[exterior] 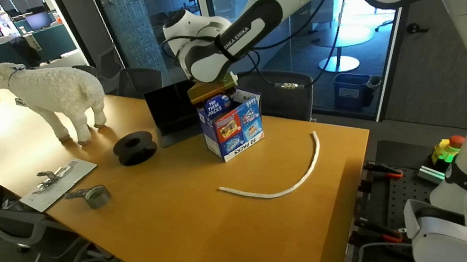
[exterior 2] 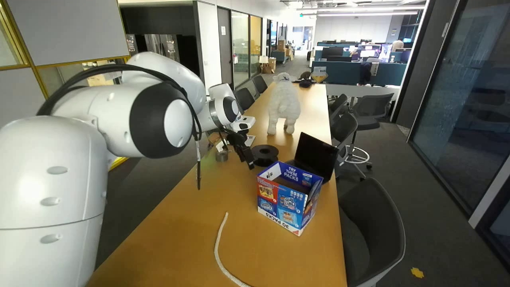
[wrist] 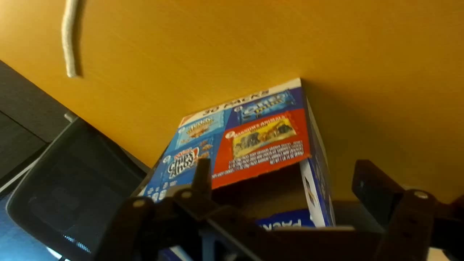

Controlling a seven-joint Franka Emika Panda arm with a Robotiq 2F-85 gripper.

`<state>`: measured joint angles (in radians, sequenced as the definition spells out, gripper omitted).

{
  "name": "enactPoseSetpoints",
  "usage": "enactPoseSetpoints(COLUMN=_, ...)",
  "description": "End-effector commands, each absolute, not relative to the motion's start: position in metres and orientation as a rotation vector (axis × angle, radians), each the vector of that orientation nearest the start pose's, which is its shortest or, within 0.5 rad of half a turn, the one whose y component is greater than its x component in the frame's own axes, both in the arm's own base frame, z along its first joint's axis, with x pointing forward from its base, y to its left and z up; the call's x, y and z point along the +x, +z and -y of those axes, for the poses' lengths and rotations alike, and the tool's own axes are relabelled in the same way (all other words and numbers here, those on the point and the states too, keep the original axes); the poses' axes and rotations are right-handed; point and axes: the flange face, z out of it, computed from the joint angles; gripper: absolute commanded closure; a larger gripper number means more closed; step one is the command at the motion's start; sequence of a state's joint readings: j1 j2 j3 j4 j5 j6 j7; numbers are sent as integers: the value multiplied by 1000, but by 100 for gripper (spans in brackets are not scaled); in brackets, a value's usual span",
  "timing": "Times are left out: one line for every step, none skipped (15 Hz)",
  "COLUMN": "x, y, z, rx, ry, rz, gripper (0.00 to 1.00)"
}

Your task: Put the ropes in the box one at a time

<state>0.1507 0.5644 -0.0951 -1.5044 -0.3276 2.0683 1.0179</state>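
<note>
1. Rope (exterior: 274, 196), cream-white, one in view: lies curved on the counter (exterior: 175, 237); in an exterior view, nearer than the box (exterior: 238, 130) and reaching right, apart from it.
2. Handling, by judgement: light, bendy, hard to damage; slight springiness possible.
3. Suggested hold: mid-curve, across its thickness, so both ends droop boxward.
4. Fingers (wrist: 373, 192): spread, nothing held.
5. Interior of the box: partly hidden; contents cannot be told.

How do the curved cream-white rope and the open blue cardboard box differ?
The cream-white rope is thin and plain; the blue cardboard box is bulky and covered in printing. The rope lies flat in a curve; the box stands upright with its top open. Both rest on the orange-brown table.
</note>
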Motion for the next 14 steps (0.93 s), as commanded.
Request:
enactPoseSetpoints(x=632, y=374, z=-32, rx=-3209, ry=2, rz=-1207, gripper=0)
enactPoseSetpoints(x=614, y=378, z=-29, rx=-3217, ry=79, rz=-1227, gripper=0)
enactPoseSetpoints(x=596, y=380, z=-26, rx=-3219, ry=143, rz=-1250, gripper=0)
enactPoseSetpoints(x=577, y=380, z=-23, rx=-3217, ry=217, rz=-1284, gripper=0)
enactPoseSetpoints(x=561, y=379, z=-22, rx=-3210, ry=277, rz=-1313, gripper=0)
enactPoseSetpoints(x=543, y=374, z=-22, rx=-3195, ry=333, rz=-1348, gripper=0)
enactPoseSetpoints(x=530, y=368, z=-24, rx=-3181, ry=383, rz=-1363, gripper=0)
enactPoseSetpoints(x=518, y=359, z=-29, rx=-3161, ry=413, rz=-1403, gripper=0)
enactPoseSetpoints(x=508, y=351, z=-36, rx=-3122, ry=433, rz=-1401, gripper=0)
enactPoseSetpoints(x=502, y=341, z=-43, rx=-3085, ry=447, rz=-1459, gripper=0)
enactPoseSetpoints(x=497, y=332, z=-50, rx=-3050, ry=481, rz=-1506, gripper=0)
enactPoseSetpoints(x=494, y=321, z=-57, rx=-2995, ry=482, rz=-1578, gripper=0)
enactPoseSetpoints(x=492, y=313, z=-63, rx=-2959, ry=468, rz=-1657, gripper=0)
enactPoseSetpoints(x=492, y=305, z=-69, rx=-2919, ry=452, rz=-1714, gripper=0)
